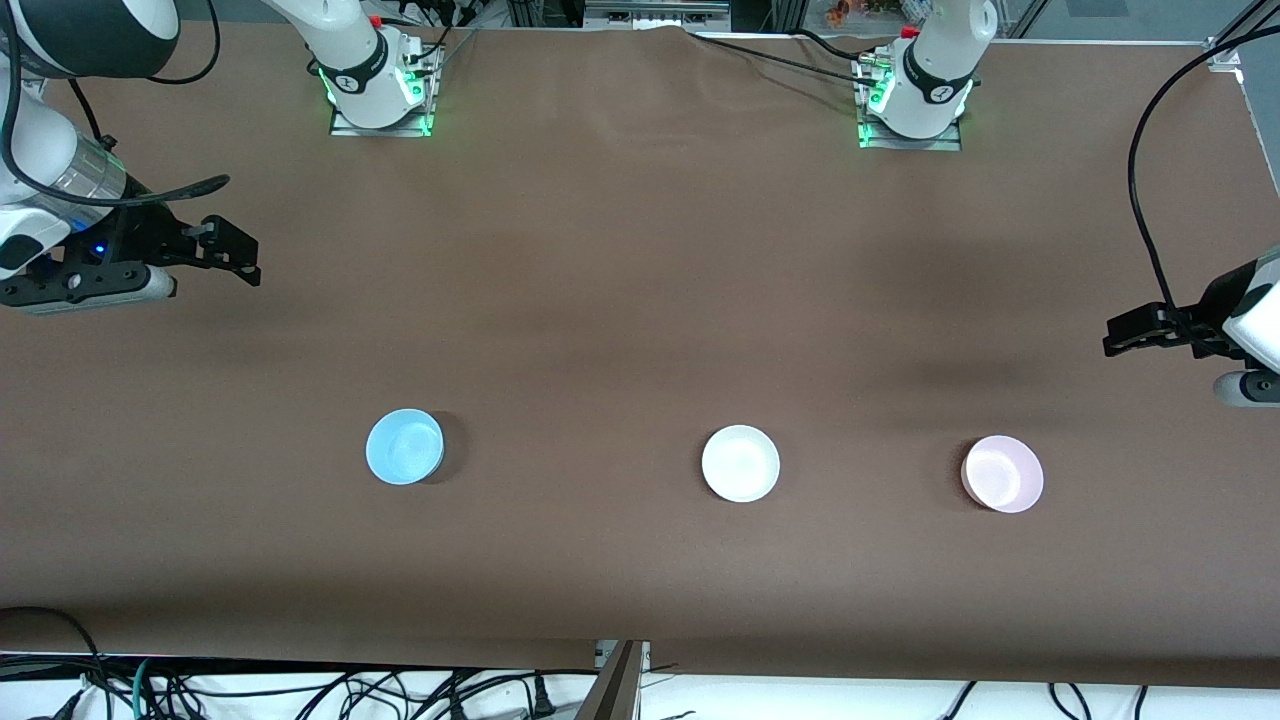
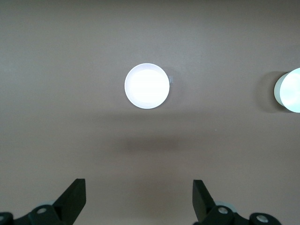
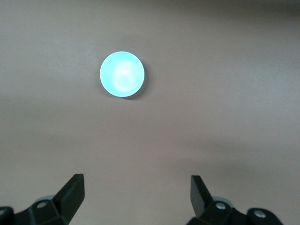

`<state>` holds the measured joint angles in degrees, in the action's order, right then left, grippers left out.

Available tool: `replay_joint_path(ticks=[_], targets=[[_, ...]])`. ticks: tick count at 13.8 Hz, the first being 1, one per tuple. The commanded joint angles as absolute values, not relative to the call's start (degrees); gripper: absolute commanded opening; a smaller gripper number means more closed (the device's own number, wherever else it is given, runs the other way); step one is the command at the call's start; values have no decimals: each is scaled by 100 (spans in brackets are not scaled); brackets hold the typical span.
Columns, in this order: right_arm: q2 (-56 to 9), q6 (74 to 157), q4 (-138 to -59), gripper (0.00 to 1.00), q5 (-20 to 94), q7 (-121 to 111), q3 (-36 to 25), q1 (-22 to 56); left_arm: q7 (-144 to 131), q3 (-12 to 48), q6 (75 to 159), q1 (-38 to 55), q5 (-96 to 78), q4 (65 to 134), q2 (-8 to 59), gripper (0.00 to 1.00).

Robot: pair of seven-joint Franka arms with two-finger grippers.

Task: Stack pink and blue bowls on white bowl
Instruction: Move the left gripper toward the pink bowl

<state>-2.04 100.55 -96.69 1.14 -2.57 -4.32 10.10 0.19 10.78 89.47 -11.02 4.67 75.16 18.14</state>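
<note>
Nothing stacked yet: blue bowl (image 1: 404, 447), white bowl (image 1: 740, 463), pink bowl (image 1: 1003, 474) sit apart near the counter's (image 1: 620, 300) camera-side edge. Both tools, left (image 1: 1122, 334) and right (image 1: 235, 255), hang wide open and empty over its ends. Next, probably, a rim grasp.

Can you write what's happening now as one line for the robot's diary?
stage: start, nothing stacked | blue bowl, white bowl, pink bowl: apart | left gripper: open, waiting | right gripper: open, waiting

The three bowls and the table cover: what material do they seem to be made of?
The blue bowl, white bowl and pink bowl look like glazed ceramic or hard plastic: smooth and glossy, with bright glare. The brown table cover looks like matte cloth or paper, with faint creases.
</note>
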Motion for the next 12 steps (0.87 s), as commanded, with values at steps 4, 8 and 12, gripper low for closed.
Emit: replay_joint_path(ticks=[4,8,12], targets=[[-229,9976,-9589,100,70,-202,-431,1011,149,1090,8974,-1124,615,7488,1941,100],[-229,9993,-9589,100,79,-202,-431,1011,167,1063,9928,-1222,860,7497,2950,100],[-229,9976,-9589,100,70,-202,-431,1011,167,1063,10905,-1257,940,7479,3953,100]])
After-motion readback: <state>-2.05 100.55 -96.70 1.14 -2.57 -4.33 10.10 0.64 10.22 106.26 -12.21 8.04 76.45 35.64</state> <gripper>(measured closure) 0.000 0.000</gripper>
